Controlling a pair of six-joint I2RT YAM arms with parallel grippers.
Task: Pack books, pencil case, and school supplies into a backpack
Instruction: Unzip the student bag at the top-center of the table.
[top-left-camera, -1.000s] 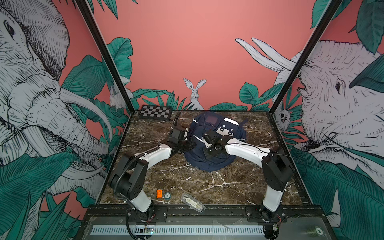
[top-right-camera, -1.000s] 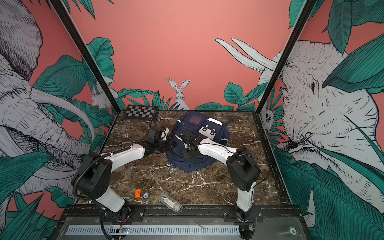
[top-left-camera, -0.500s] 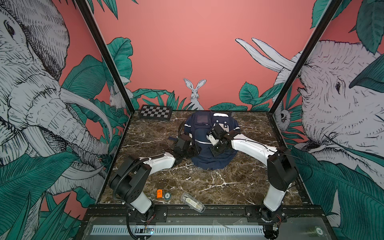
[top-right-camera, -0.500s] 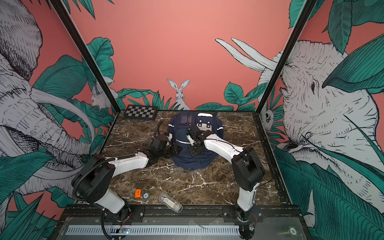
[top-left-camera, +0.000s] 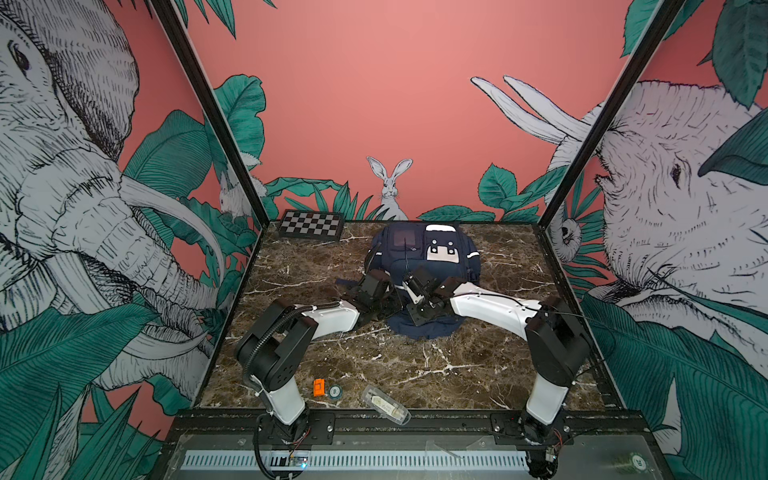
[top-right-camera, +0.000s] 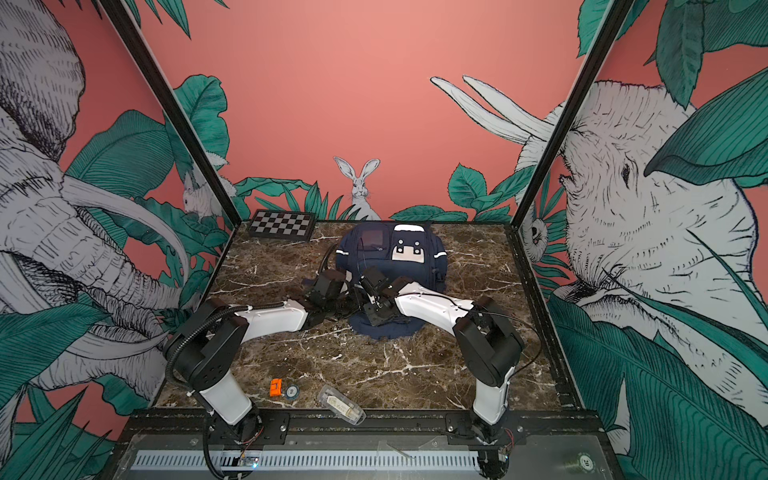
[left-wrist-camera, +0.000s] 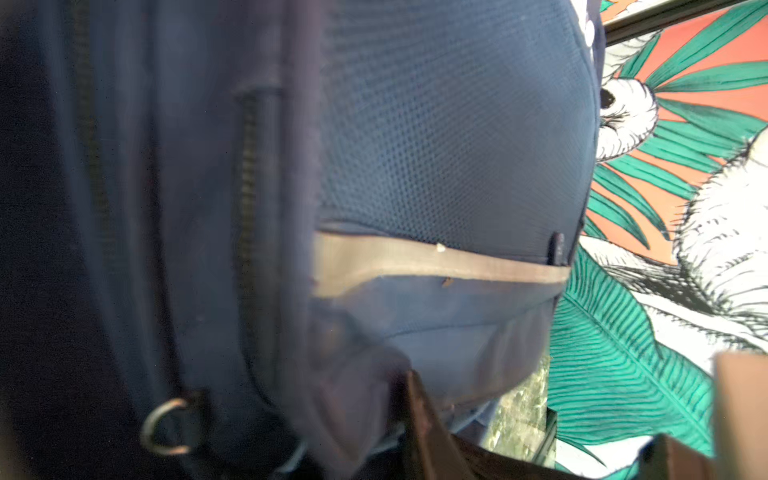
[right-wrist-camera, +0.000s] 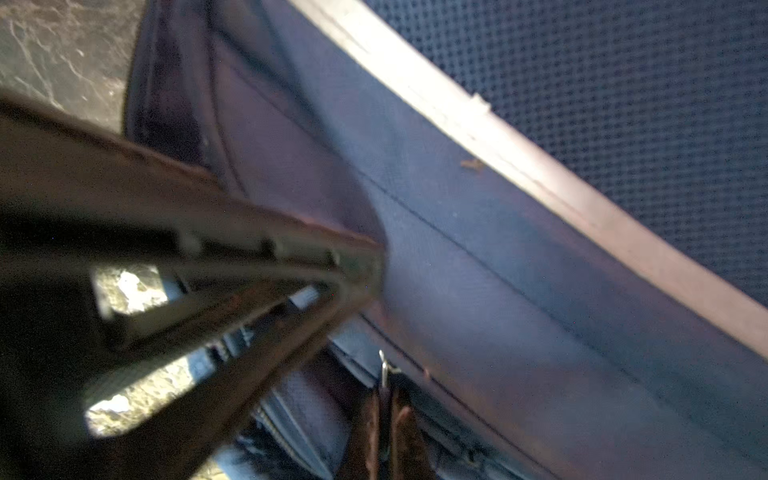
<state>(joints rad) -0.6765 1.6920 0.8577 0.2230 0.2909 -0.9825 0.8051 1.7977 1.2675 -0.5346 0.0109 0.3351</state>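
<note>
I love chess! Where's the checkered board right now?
In both top views the chessboard lies flat in the far-left corner of the marble table, just left of the backpack.

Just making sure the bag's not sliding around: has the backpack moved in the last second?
Yes. The backpack has swung its white-patched top toward the back wall, bringing it closer to the chessboard.

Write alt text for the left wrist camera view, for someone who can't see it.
A navy backpack fills most of the frame, close up: mesh panel, grey reflective strip, zipper, metal ring. Two blurred gripper fingers stand apart at one edge, jungle mural beyond.
</note>
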